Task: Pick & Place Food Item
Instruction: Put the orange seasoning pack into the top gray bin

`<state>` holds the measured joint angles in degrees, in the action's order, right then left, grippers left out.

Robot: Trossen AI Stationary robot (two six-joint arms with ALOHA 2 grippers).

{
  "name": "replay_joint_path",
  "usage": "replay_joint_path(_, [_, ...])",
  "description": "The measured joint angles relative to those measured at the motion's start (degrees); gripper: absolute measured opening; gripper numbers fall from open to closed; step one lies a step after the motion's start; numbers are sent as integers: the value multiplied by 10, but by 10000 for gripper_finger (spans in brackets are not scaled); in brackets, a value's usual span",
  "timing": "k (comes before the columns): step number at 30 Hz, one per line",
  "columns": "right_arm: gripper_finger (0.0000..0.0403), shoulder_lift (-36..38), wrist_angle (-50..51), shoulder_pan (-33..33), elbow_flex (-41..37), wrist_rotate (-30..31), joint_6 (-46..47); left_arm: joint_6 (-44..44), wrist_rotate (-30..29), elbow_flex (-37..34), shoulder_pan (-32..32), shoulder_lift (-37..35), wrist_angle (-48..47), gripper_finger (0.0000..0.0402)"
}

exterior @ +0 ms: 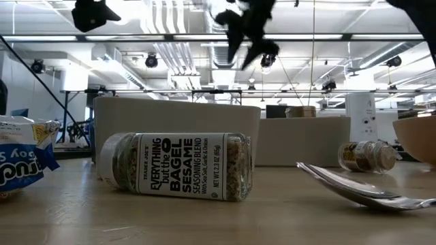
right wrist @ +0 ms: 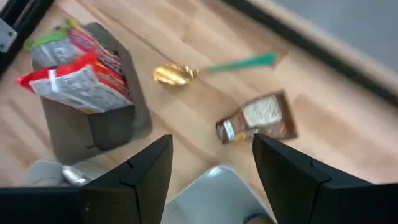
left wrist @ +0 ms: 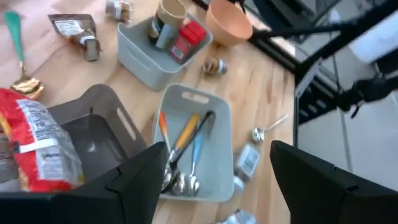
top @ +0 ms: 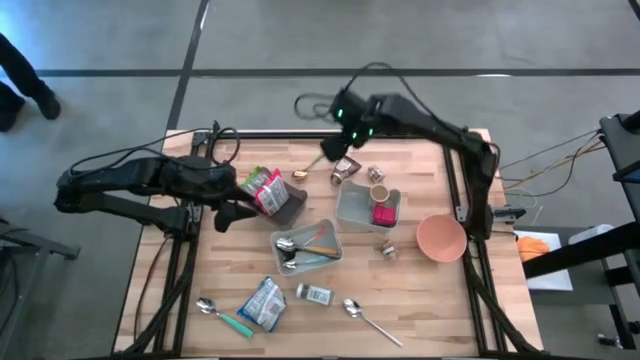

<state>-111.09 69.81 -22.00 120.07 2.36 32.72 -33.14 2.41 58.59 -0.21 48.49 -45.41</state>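
Utensil tray (top: 308, 246) at counter (top: 420, 300) centre; snack bin (top: 285, 205) at ten o'clock, bowl (top: 441, 238) at three o'clock.

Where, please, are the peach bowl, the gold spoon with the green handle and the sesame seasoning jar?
peach bowl (top: 441, 238): high view, on its inside, near the middle.
gold spoon (right wrist: 173, 74): right wrist view, on the gold scoop.
sesame seasoning jar (exterior: 178, 166): low view, on the label of the jar lying on its side.
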Motion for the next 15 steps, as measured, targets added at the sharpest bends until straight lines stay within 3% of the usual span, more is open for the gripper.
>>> replay_joint_path(4, [219, -15, -8, -68, -38, -103, -18, -10, -6, 0, 5, 5, 10, 292])
replay_joint_path(15, [219, -76, 5, -111, -55, -159, -171, -34, -35, 0, 23, 23, 13, 292])
